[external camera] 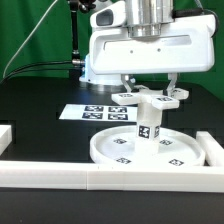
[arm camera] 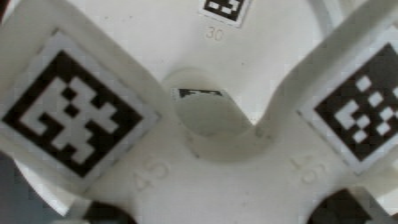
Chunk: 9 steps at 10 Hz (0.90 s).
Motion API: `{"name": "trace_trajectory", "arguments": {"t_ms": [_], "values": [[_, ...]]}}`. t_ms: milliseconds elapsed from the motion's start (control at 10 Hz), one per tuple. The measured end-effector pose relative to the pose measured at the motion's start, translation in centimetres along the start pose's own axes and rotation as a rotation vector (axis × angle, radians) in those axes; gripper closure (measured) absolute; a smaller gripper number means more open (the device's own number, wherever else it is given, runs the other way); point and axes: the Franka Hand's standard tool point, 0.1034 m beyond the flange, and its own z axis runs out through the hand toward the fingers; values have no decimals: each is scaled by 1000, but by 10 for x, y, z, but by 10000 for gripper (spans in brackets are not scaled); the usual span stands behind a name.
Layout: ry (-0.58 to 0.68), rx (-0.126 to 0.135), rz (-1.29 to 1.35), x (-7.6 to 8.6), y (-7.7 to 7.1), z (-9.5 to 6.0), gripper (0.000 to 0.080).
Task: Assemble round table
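On the black counter point(external camera: 40, 125), the large rimmed round disc point(external camera: 105, 150) lies flat near the front border rail point(external camera: 110, 178), and the short thick cylinder leg point(external camera: 147, 127) stands upright on its middle, long axis vertical, a tag facing the camera. Behind the disc, toward the exterior view's left, lies the marker board point(external camera: 85, 112). The cross-shaped piece point(external camera: 150, 98) sits level right over the top of the leg, directly below the claw point(external camera: 150, 88), so leg, cross and claw appear stacked on one vertical line; whether the cross already rests on the leg's end or hangs just above it I cannot tell. The arm comes straight down from above, wrist vertical, fingers pointing at the counter. The claw is spread fairly wide with a finger on either side of the cross; it seems to be pinching the cross across its width. The wrist view shows two tagged lobes of the cross point(arm camera: 196, 140) close up with a notch between them.
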Motion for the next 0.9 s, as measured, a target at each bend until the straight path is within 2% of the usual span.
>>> {"name": "trace_trajectory", "arguments": {"t_ms": [400,500,600,800,900], "values": [[-8,16,235,1,1,0,351],[-20,30,353,3,4,-1,351],[-26,36,472,3,4,0,351],[-42,65,656,3,3,-1,351],[-46,64,748,2,1,-1,351]]}}
